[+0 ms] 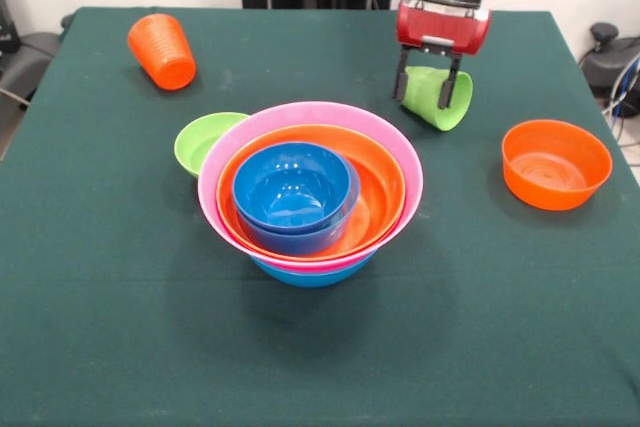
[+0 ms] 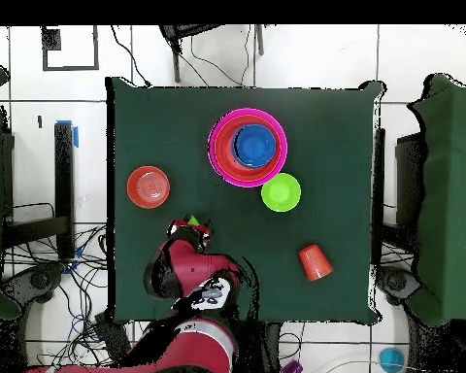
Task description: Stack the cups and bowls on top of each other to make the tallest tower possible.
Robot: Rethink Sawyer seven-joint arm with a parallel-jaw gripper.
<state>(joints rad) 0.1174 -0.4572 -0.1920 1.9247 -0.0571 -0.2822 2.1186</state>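
Note:
My gripper (image 1: pixel 422 97) is shut on the lime-green cup (image 1: pixel 440 102), which hangs tilted with its open mouth toward the camera, just above the cloth at the back right. In the overhead view the gripper (image 2: pixel 190 226) hides most of that cup (image 2: pixel 190 220). The tower (image 1: pixel 310 187) stands mid-table: a large blue bowl (image 1: pixel 310 273) at the bottom, then a pink one (image 1: pixel 300 115), an orange one (image 1: pixel 385 192) and small blue bowls (image 1: pixel 293 185) nested inside. The orange ribbed cup (image 1: pixel 162 50) lies on its side at the back left.
A small lime-green bowl (image 1: pixel 203 142) sits against the tower's left side. A small orange bowl (image 1: pixel 555 163) stands alone at the right. The table's green cloth (image 1: pixel 100 297) ends close behind the gripper. In the overhead view the tower (image 2: pixel 247 147) is far from the arm.

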